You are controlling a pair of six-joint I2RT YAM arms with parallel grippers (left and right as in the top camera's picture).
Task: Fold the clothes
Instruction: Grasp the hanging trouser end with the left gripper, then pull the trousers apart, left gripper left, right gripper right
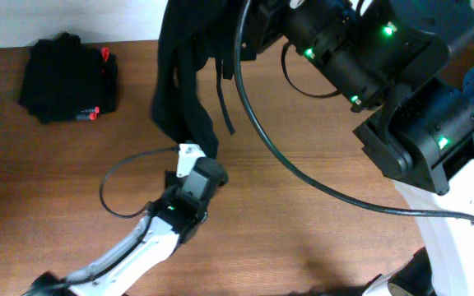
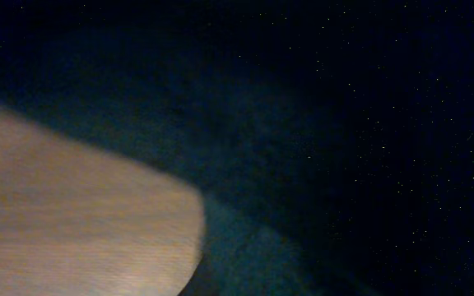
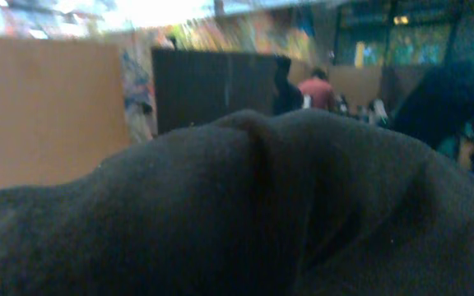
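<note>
The black garment [image 1: 183, 74] hangs from the raised right arm [image 1: 369, 57] down to the left gripper [image 1: 189, 156], cloth filling both wrist views and both grippers closed, with a folded dark stack [image 1: 68, 78] well beyond the left gripper.

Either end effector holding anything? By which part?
Black garment hangs by its upper end from the raised right arm; the grip itself is hidden. Its lower tip meets the left end effector; whether that one holds it cannot be told.
</note>
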